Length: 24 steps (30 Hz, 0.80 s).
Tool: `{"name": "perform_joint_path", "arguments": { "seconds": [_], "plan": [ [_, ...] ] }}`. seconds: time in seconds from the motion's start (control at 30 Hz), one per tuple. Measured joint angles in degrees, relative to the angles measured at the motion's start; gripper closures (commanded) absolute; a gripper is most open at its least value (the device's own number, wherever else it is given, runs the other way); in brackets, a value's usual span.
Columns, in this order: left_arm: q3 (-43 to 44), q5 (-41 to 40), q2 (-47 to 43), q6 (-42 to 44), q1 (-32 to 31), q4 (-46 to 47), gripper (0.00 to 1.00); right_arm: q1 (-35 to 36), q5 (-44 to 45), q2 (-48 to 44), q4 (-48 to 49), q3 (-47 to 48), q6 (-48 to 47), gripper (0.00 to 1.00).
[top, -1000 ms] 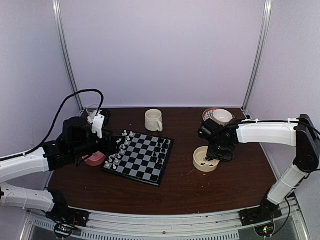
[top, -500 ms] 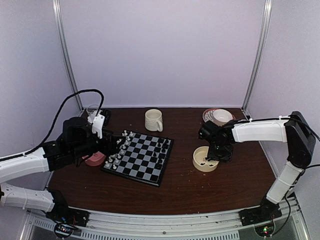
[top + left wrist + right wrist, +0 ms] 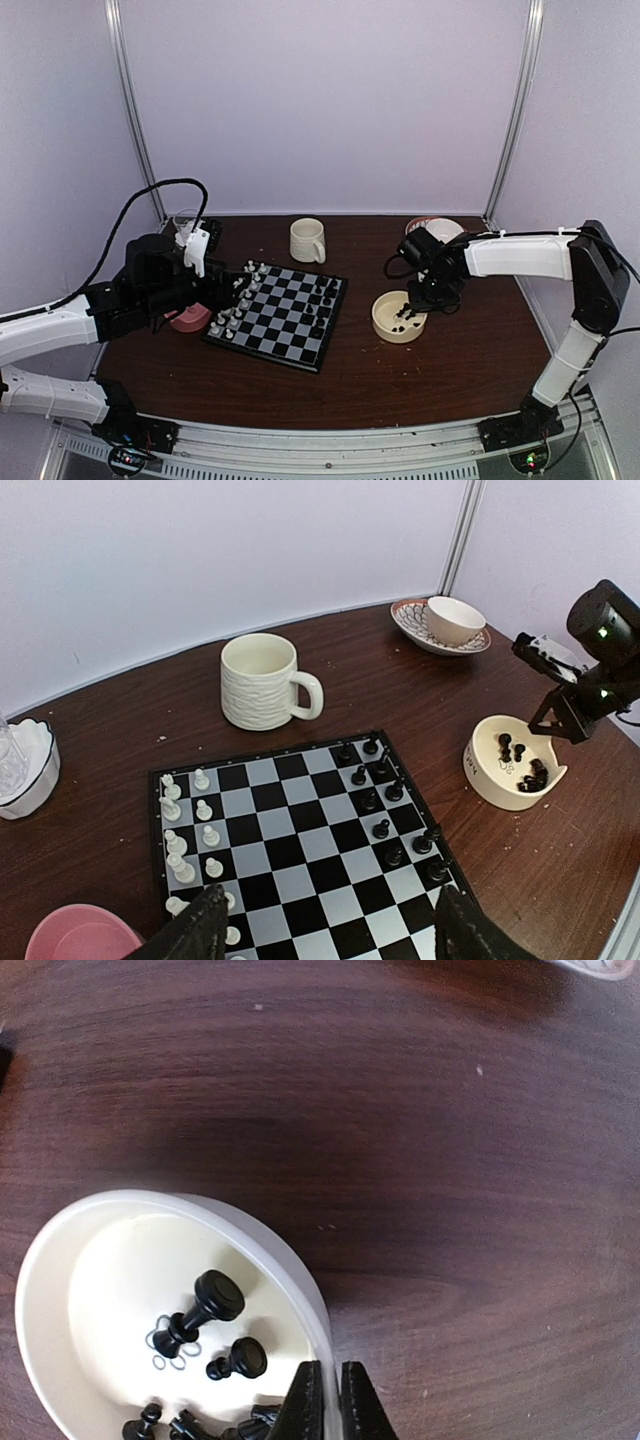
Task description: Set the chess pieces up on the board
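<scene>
Right end effector (image 3: 329, 1372) pinches bowl (image 3: 130, 1197) rim.

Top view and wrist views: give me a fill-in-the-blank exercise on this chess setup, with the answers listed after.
The loose chess pieces in the cream bowl are all ____.
The right gripper is shut on that bowl's ____.
The left gripper hangs ____ over the board.
Missing words: black; rim; open.
</scene>
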Motion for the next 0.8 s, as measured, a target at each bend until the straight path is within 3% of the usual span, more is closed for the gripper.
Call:
{"name": "perform_joint_path", "arguments": {
  "seconds": [0.27, 0.47, 0.8],
  "plan": [
    [0.0, -0.02, 0.02, 0.0, 0.0, 0.0, 0.29, 0.02, -5.6, 1.09, 4.7, 2.14, -23.3, 0.99],
    [0.0, 0.0, 0.13, 0.0, 0.0, 0.0, 0.29, 0.0, -8.2, 4.9, 5.51, 6.73, -35.45, 0.93],
    [0.0, 0.0, 0.13, 0.0, 0.0, 0.0, 0.29, -2.4, -4.37, 15.96, 2.64, 18.86, -42.62, 0.82]
  ]
}}
